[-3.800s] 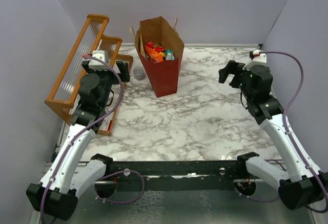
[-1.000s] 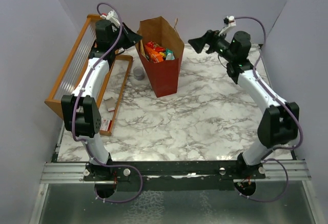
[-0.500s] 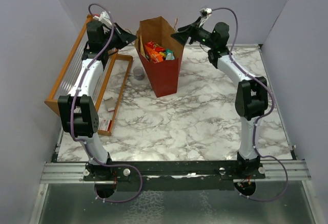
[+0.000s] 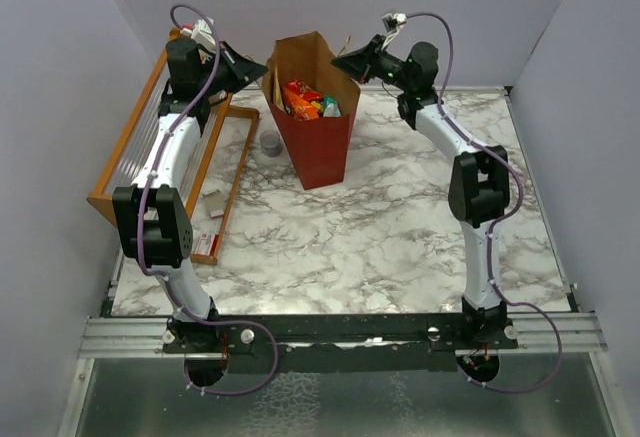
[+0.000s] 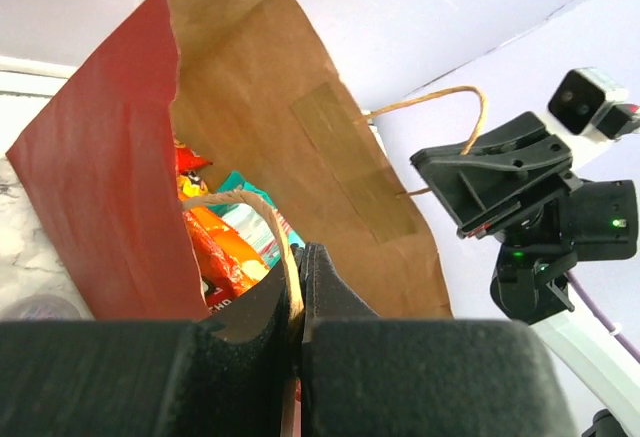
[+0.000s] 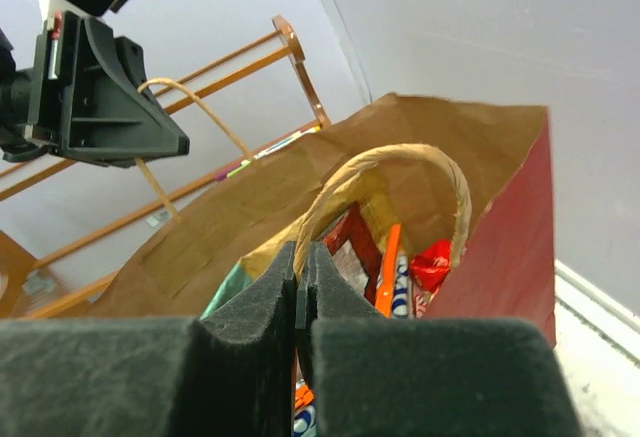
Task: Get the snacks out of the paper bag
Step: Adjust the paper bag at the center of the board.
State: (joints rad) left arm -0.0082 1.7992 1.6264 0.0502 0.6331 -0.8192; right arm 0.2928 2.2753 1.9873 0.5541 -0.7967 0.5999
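The paper bag (image 4: 322, 137), dark red outside and brown inside, stands upright at the back of the marble table. Snacks (image 4: 305, 100) fill it: orange, red and teal packets (image 5: 215, 247), seen from the other side as red and orange packets (image 6: 400, 257). My left gripper (image 5: 298, 257) is shut on the bag's left twine handle (image 5: 262, 207) at the rim (image 4: 262, 64). My right gripper (image 6: 300, 255) is shut on the right twine handle (image 6: 400, 157), at the opposite rim (image 4: 337, 58). Each wrist view shows the other gripper across the bag's mouth.
An orange wooden rack (image 4: 160, 127) leans at the left, beside my left arm. A small grey cup (image 4: 270, 144) sits at the bag's left foot. Small flat items (image 4: 212, 202) lie by the rack's base. The back wall is close behind the bag.
My right gripper has swung left to the bag's right rim and shut on the twine handle. My left gripper has moved to the left handle and shut on it.
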